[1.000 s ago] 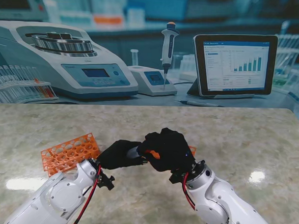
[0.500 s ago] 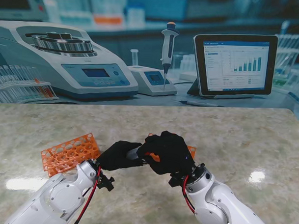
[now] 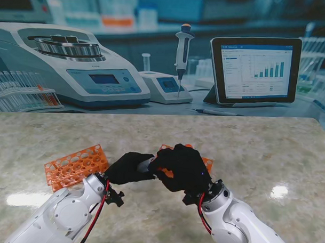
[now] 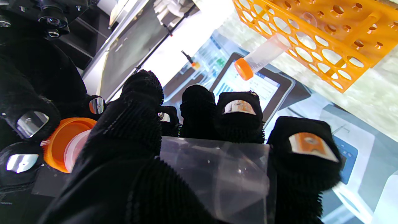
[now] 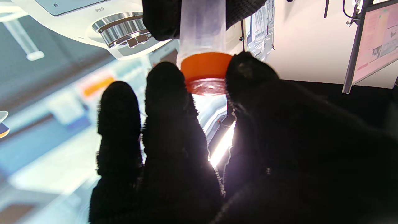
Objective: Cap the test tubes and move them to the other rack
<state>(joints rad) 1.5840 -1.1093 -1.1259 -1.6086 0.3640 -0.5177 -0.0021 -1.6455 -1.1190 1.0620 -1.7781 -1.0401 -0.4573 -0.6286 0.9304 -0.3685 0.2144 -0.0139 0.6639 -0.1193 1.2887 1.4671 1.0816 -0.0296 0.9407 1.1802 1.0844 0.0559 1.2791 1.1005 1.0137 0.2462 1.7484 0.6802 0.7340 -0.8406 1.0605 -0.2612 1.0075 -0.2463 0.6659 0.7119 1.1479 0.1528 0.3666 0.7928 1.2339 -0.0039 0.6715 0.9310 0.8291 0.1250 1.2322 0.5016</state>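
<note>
My left hand is shut on a clear test tube held level above the table. Its mouth carries an orange cap, and my right hand is shut on that cap with thumb and fingertips around it. In the stand view only a grey bit of the tube shows between the two black gloves. One orange rack lies to my left. A second orange rack is mostly hidden behind the right hand. The left wrist view shows an orange rack holding one capped tube.
Beyond the table's far edge stand a centrifuge, a small instrument with a pipette, a tablet and racks of tubes. The marble table top stretches out to my right.
My right hand has crept slightly toward me on the cap, uncovering more of the rack behind it. The left hand keeps the tube in place.
</note>
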